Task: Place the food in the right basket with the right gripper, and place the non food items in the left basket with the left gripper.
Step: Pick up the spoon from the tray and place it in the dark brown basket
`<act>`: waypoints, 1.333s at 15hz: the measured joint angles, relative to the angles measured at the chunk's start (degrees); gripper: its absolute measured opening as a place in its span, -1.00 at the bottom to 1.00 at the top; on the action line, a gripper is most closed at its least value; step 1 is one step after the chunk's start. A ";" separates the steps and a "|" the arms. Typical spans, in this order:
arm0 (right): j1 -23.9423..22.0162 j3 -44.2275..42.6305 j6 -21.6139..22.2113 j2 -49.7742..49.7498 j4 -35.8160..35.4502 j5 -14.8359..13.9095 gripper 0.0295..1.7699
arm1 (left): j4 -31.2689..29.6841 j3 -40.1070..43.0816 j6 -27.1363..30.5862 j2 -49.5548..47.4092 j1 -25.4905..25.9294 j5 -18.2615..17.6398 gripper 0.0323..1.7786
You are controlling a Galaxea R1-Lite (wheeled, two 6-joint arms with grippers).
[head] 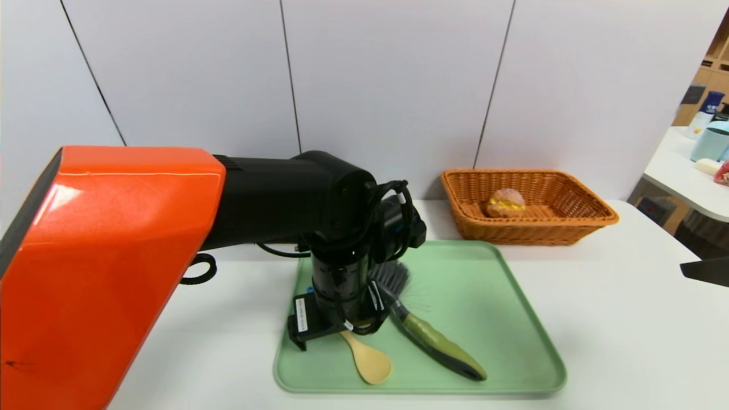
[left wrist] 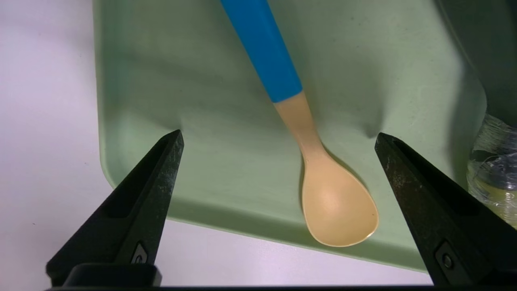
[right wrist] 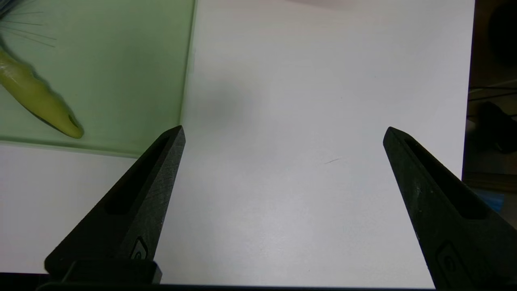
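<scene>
**A:** Spoon [left wrist: 323,169] first: we see it lying flat on the green tray [head: 501,319], near the tray's front left corner, blue handle running back under our left arm and the yellow bowl toward the front rim. The brush [head: 433,336] lies just beside it on the same tray, bristles back, olive handle slanting toward the front right. The two look close, but we cannot tell whether they touch.

**B:** And the food [head: 505,203]?

**A:** Already in the right basket [head: 592,219], which stands on the bench [head: 626,319] just behind the tray's far right corner. So we judge our half with the right arm done, and the two non-food things remain. The left basket is in none of our views.

**B:** Then the spoon is the step in hand. How do we take it well?

**A:** Our left gripper [left wrist: 278,139] hangs over it, pointing nearly straight down, jaws spread as wide as they go and holding nothing. From the wrist, the neck of the spoon sits between the two fingertips [left wrist: 169,161], a little nearer one side. We would come down so the jaws straddle the neck or the handle across its width, not the shallow bowl, which we expect would slip. It lies low on the tray, so we should descend gently and close only once the tips are beside it, keeping clear of the brush.

**B:** The right gripper [right wrist: 282,133]?

**A:** Parked over bare bench to the right of the tray, jaws wide too, touching nothing.
</scene>
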 joint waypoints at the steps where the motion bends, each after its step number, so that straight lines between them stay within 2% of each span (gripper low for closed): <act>1: 0.00 0.00 0.00 0.00 0.00 -0.02 0.91 | 0.01 0.00 0.00 0.06 0.13 -0.20 0.90; 12: -0.02 -0.10 -0.23 1.40 -2.40 0.02 0.91 | -0.16 -1.00 -0.13 1.32 1.29 -0.34 0.90; 16: -0.02 -0.10 -0.20 1.79 -2.49 0.09 0.91 | -0.21 -1.08 -0.17 1.51 1.29 -0.39 0.21; 19: -0.05 -0.10 -0.11 2.10 -2.51 0.06 0.91 | -0.13 -1.08 -0.20 1.55 1.33 -0.39 -0.14; 20: -0.02 -0.10 -0.09 2.15 -2.51 0.06 0.91 | -0.10 -1.08 -0.20 1.54 1.30 -0.39 -0.46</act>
